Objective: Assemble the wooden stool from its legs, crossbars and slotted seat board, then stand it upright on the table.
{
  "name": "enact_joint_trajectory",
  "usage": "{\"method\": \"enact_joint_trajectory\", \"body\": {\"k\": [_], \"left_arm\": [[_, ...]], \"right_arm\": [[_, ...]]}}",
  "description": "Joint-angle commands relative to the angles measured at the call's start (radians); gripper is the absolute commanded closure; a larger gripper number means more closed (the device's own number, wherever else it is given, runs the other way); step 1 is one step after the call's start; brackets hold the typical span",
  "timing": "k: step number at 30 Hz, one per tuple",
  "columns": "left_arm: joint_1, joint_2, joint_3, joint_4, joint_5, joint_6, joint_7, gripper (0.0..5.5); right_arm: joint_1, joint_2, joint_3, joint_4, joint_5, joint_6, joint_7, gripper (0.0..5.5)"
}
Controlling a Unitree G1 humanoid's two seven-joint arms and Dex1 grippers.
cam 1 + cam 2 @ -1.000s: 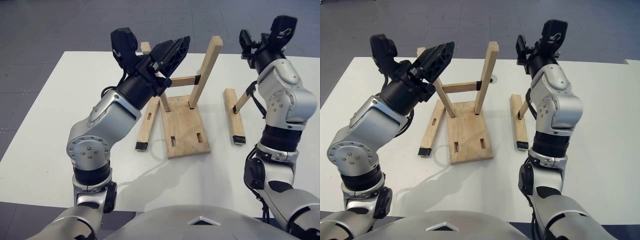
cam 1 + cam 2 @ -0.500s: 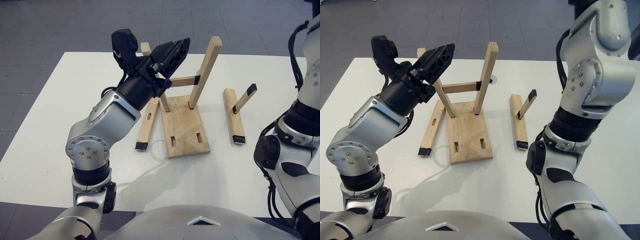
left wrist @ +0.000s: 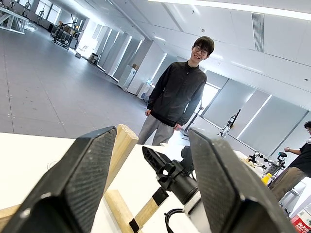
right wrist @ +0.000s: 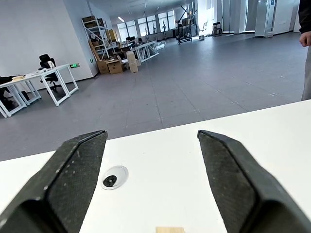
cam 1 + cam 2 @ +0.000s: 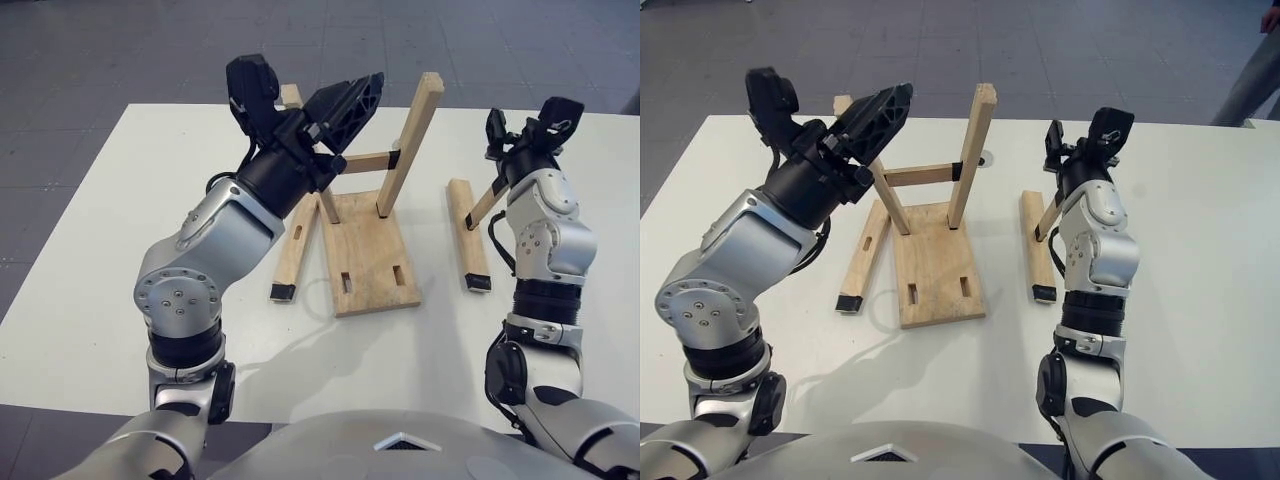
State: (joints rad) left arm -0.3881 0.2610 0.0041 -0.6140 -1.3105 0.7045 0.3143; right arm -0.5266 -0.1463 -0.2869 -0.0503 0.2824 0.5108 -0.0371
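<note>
Two hands, one counter (image 5: 120, 220), one part-built stool. Item 1: seat board (image 5: 372, 240), lying flat at the counter's middle, with two open slots (image 5: 346, 283) at its 6 o'clock end. Item 2: tall leg (image 5: 412, 140), standing in the board's 12 o'clock end and leaning a little towards 1 o'clock. It is joined by a crossbar (image 5: 366, 162), with a black band at the joint, to a slanted leg (image 5: 327, 205) at 11 o'clock. Item 3: loose leg (image 5: 295, 248), flat on the counter at 9 o'clock of the board, just beside it, with a black cap on its near end. Item 4: right-side leg (image 5: 468, 235), flat at 3 o'clock of the board and apart from it, black-capped at its near end, with a short crossbar (image 5: 482, 208) slanting up from it. Item 5: left hand (image 3: 151, 133), raised at 11 o'clock of the board, its fingers (image 3: 92, 165) half open. The tall leg's top stands beyond them, and nothing is clamped. Item 6: right hand (image 4: 151, 136), raised at 2 o'clock of the board above the short crossbar, spread wide and holding nothing. Item 7: round grommet (image 4: 115, 177), set in the counter at 12 o'clock.
</note>
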Motion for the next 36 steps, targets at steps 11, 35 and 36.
{"method": "enact_joint_trajectory", "body": {"k": [11, 35, 36], "left_arm": [[0.078, 0.037, 0.032, -0.107, 0.0, 0.001, 0.082, 2.76], [-0.01, 0.055, 0.019, -0.055, -0.05, 0.011, 0.095, 2.76], [-0.01, 0.056, 0.018, -0.055, -0.052, 0.011, 0.095, 2.76]], "right_arm": [[0.295, -0.033, -0.077, -0.904, 0.284, 0.845, -0.079, 0.63], [0.705, -0.145, 0.222, -0.063, -0.091, 0.195, 0.117, 0.27], [0.711, -0.156, 0.23, -0.062, -0.092, 0.199, 0.128, 0.5]]}}
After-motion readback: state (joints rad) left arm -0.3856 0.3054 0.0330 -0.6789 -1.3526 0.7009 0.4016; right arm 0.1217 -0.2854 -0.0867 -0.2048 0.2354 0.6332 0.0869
